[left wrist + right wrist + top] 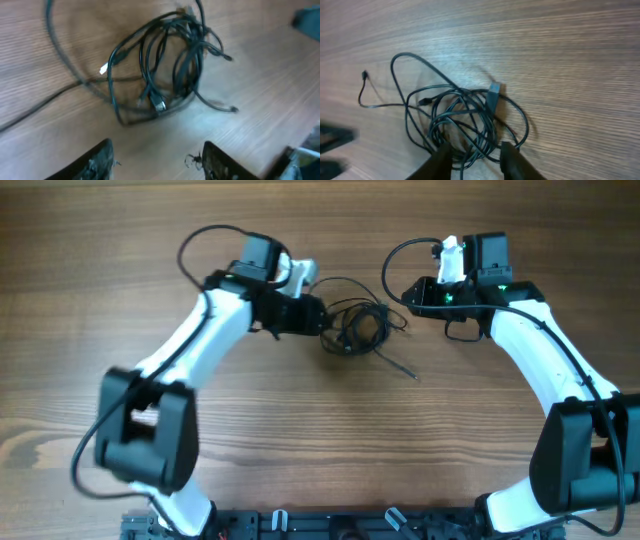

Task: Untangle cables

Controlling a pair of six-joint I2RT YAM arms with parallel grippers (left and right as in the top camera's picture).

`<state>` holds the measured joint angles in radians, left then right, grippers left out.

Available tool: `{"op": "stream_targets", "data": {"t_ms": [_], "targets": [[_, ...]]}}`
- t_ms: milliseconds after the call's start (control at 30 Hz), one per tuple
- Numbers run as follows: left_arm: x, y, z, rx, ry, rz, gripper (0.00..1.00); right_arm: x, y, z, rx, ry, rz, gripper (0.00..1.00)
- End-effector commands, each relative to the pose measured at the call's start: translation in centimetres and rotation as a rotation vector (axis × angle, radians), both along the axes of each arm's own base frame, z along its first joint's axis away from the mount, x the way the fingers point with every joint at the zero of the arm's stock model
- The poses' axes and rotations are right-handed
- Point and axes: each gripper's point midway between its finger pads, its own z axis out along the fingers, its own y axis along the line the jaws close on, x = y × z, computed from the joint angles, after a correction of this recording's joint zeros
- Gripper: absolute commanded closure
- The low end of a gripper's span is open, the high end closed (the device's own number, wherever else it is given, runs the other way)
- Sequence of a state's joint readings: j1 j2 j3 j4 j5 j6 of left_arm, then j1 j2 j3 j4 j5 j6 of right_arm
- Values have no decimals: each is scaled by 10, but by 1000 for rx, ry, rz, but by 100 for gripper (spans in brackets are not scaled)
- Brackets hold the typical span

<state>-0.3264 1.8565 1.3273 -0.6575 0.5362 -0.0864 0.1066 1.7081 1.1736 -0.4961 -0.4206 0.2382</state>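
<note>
The cables (356, 326) lie as one tangled bundle of thin black cords on the wooden table, between my two arms. One loose end (412, 376) trails to the front right. In the left wrist view the bundle (162, 70) lies ahead of my left gripper (157, 160), which is open, empty and a short way from it. A silver plug (159, 103) shows in the bundle. My left gripper (318, 315) sits at the bundle's left edge. My right gripper (475, 156) is open, with nothing between its fingertips. It stands at the bundle's right side (408, 300).
The table (320, 440) is bare wood. The arm bases (330, 525) stand along the front edge. Thick black arm cables loop behind each wrist (200, 240). The other gripper shows as a dark blur at the left edge of the right wrist view (332, 137).
</note>
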Motion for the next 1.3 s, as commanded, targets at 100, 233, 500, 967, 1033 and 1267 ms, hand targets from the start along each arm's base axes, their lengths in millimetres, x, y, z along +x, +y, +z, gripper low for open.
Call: {"op": "stream_targets", "data": {"t_ms": [100,233,500,967,1033,1267], "targets": [[29,-15,-56,131,-97,-6,35,-8,11,6,43,21,35,56],[26,-13,-82,207,-54,46,56,-8,10,5,42,24,35,53],[24,-22,-50,180,-107,32,96,-20,17,1,84,66,62,35],[-23,18,282,-152,-845,160,96,-30,104,32,224,-83,332,28],[-23,31,285,-128,-852,198,96,-33,114,49,324,-113,393,34],[-37,23,281,-165,-821,107,96,-44,135,95,543,-232,578,24]]}}
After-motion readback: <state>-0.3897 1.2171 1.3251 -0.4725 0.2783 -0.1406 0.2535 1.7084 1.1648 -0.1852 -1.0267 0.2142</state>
